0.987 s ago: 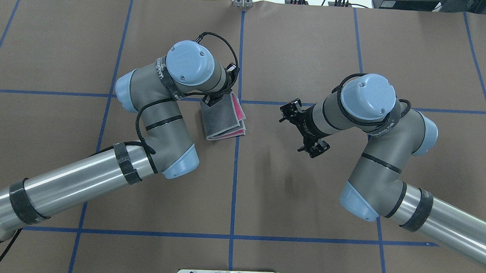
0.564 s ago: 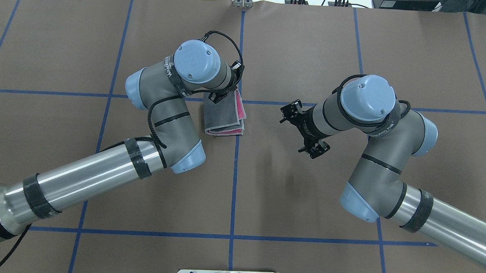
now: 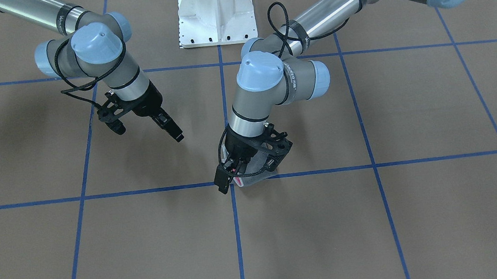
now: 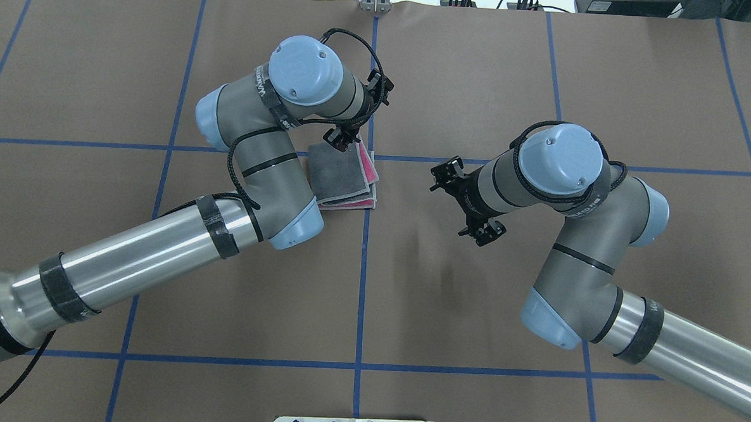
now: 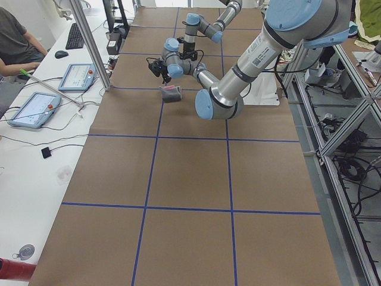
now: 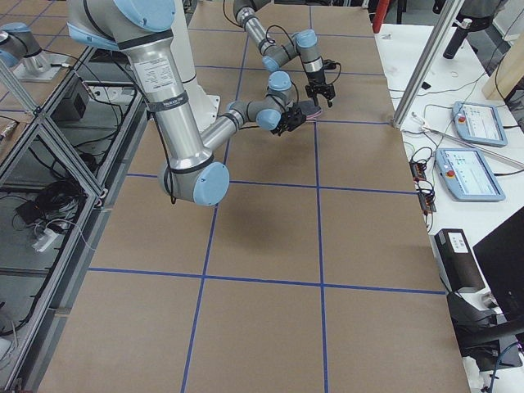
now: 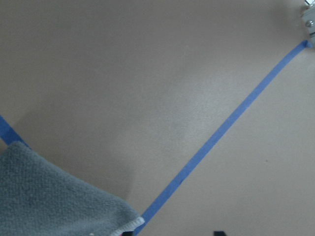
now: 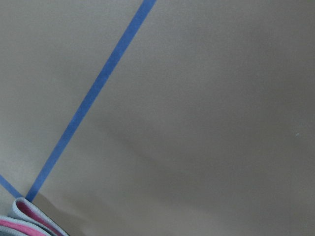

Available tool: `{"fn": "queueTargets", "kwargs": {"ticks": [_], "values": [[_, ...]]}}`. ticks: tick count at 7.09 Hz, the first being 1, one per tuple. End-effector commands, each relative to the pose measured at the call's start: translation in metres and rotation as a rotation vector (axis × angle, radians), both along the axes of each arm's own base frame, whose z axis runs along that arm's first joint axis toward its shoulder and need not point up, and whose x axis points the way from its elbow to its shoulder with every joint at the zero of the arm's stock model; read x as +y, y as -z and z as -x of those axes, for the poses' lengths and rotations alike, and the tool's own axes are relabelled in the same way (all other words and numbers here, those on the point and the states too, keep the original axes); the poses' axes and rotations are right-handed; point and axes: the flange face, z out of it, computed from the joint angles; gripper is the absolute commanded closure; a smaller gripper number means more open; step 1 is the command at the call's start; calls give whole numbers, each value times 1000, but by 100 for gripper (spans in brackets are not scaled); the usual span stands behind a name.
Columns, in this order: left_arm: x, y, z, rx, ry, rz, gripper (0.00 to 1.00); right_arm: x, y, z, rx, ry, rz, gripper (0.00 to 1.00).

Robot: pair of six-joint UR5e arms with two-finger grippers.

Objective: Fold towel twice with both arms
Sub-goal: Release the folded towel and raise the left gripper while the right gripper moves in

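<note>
— Where's the towel (image 4: 340,179)?
— Twice folded, I judge, on the surface (image 4: 472,317) under my left claw (image 4: 344,138); its grip I can't tell. Right claw (image 4: 457,205) wide, empty. Next: lift away gently.

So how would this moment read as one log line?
towel: folded, grey up | left gripper: open over its far edge | right gripper: open, apart

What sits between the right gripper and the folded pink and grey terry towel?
Nothing visible does: only brown table covering and blue tape lie between the open right gripper and the pink and grey terry towel.
</note>
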Motion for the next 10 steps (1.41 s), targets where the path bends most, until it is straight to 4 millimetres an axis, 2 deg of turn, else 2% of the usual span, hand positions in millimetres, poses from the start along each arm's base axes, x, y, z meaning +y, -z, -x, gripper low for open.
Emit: {"fn": "queueTargets", "kwargs": {"ticks": [1,2,3,4,5,6,8,10], "values": [[29,-18,49,62,-61,-2,0,-10,27,17,11,-35,-16,0],[51,-44,83,74,-64,-8,0,-24,45,42,21,-57,-22,0],[50,-55,104,84,-85,11,0,-27,46,64,36,-66,-23,0],[48,-55,109,88,-86,13,0,-32,55,67,34,-84,-36,1],[49,-58,111,86,-87,16,0,-45,71,86,41,-96,-41,3],[52,-59,114,88,-87,14,0,-54,75,110,70,-112,-47,4],[51,-62,115,75,-85,26,0,-46,77,119,61,-110,-88,12],[52,-58,119,78,-82,23,0,-46,69,126,94,-81,-126,20]]}}
